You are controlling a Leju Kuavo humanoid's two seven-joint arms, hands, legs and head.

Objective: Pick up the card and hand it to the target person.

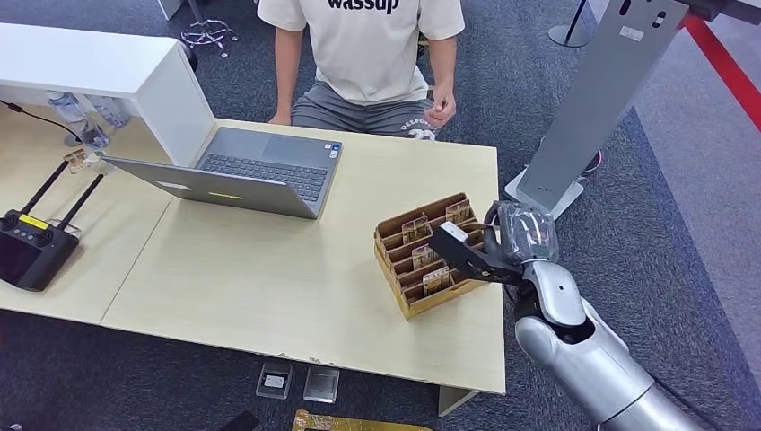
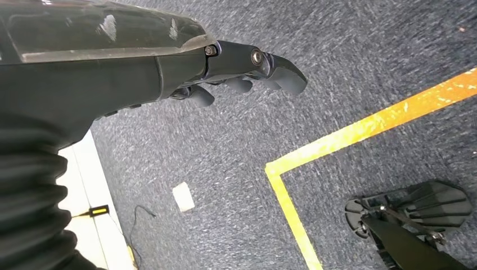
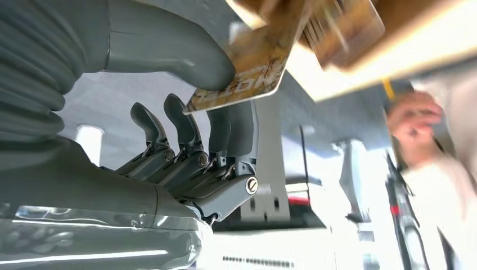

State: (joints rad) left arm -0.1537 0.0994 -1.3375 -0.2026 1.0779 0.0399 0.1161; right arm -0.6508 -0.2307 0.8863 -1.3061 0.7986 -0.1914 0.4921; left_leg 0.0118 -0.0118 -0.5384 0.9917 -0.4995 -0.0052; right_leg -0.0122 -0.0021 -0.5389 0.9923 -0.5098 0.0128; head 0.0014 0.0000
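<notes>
Blue-grey carpet ran under a pale wooden table point(image 1: 269, 269) in the head view, where an open laptop point(image 1: 242, 171) sat toward the far side and a black controller point(image 1: 31, 247) lay at the left edge. A person in a pale T-shirt point(image 1: 363, 45) sat across the table, one hand point(image 1: 440, 108) raised near the far edge. Near the table's right end stood a wooden card holder point(image 1: 422, 256) with several cards upright in its slots. The right hand point(image 1: 502, 247) reached over that holder, and a card point(image 1: 449, 235) showed at its fingers, just above the slots; whether it had fully cleared the holder could not be told from there.

From the left wrist, the left hand point(image 2: 247, 70) hung over the carpet and a yellow floor line point(image 2: 365, 126), its fingers loosely curled in and holding nothing.

From the right wrist, the picture was blurred, but the thick thumb point(image 3: 185, 56) pressed the card point(image 3: 247, 67) against the darker fingers point(image 3: 230, 129), a pinch on one end. The card looked thin, light, stiff and smooth, so it would likely slip or pivot under a loose pinch. A firm hold on the flat faces near one end seemed best, leaving the other end free for the person's hand point(image 3: 413, 115) to take.
</notes>
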